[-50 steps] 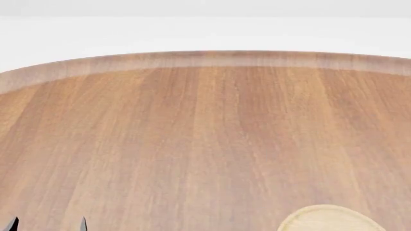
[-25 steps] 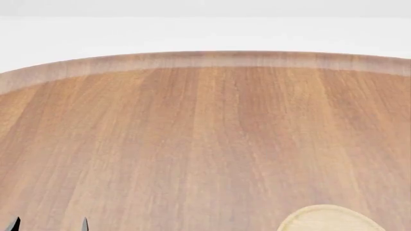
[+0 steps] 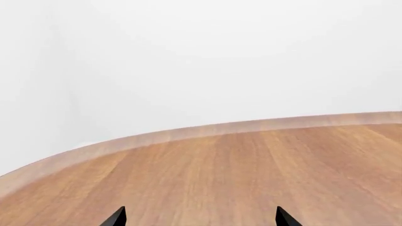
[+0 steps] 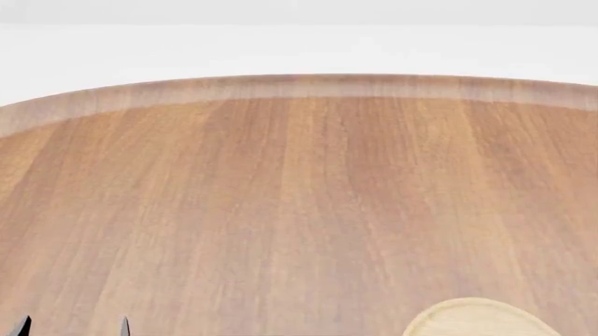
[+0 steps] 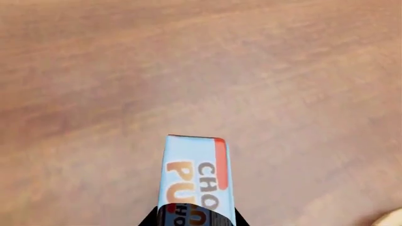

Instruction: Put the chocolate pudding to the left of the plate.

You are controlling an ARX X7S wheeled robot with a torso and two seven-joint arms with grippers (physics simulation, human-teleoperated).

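In the right wrist view the chocolate pudding [image 5: 196, 174] shows its light blue top with a red edge and orange lettering. My right gripper [image 5: 196, 217] is shut on it, a black finger on each side, and holds it above the wooden table [image 5: 201, 70]. The right gripper does not show in the head view. The plate [image 4: 481, 318], a pale tan wood disc, sits at the bottom right of the head view, cut off by the frame. My left gripper [image 4: 71, 326] is open and empty, only its fingertips [image 3: 116, 217] showing low over the table.
The round wooden table [image 4: 299, 196] fills the head view, its far edge [image 4: 299, 85] curving across the top. A pale corner [image 5: 392, 217] shows at the edge of the right wrist view. White background lies beyond the table.
The left gripper's fingertips have moved slightly to the right in the head view. Nothing else has visibly changed.
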